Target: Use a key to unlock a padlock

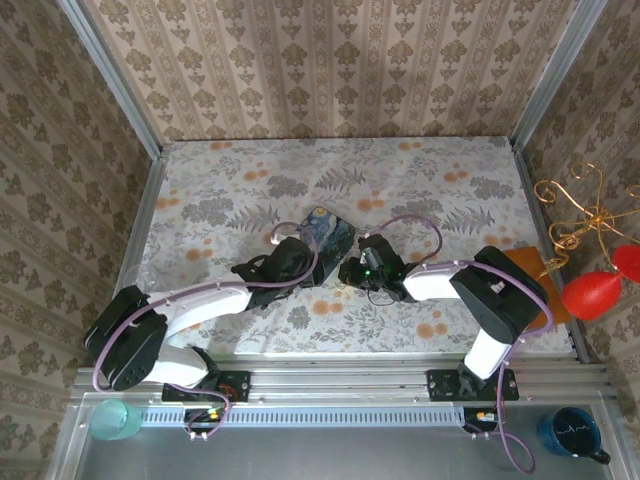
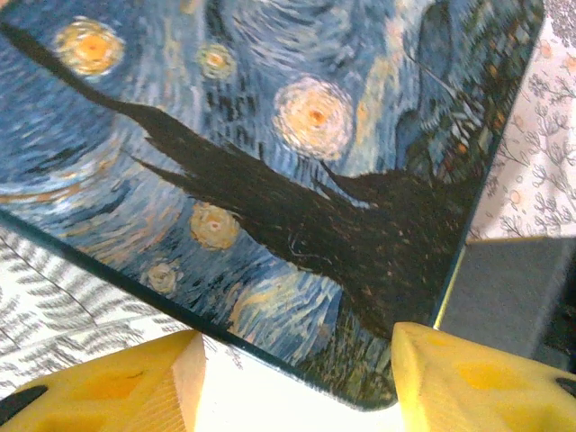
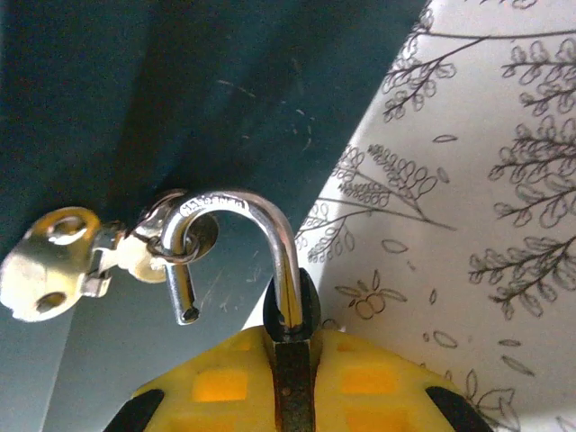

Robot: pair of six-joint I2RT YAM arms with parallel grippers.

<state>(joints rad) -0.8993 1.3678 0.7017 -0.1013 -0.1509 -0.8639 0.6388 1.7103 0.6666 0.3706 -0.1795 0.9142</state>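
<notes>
Surface: we list a table under a pale floral-printed cloth.
Room: brown damask wallpaper on three sides.
Padlock: small dark-bodied padlock with a silvery shackle, mid-table beside the blue swirl-painted rectangular tin; the short leg hangs free and hooks through the tin's silvery clasp.
Right gripper: clamped on the padlock.
Left gripper: fingers apart at the tin's corner.

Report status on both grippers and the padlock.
Left gripper open, astride a corner of the blue tin. Right gripper shut on the padlock. Shackle end free, hooked through the clasp ring on the tin.
</notes>
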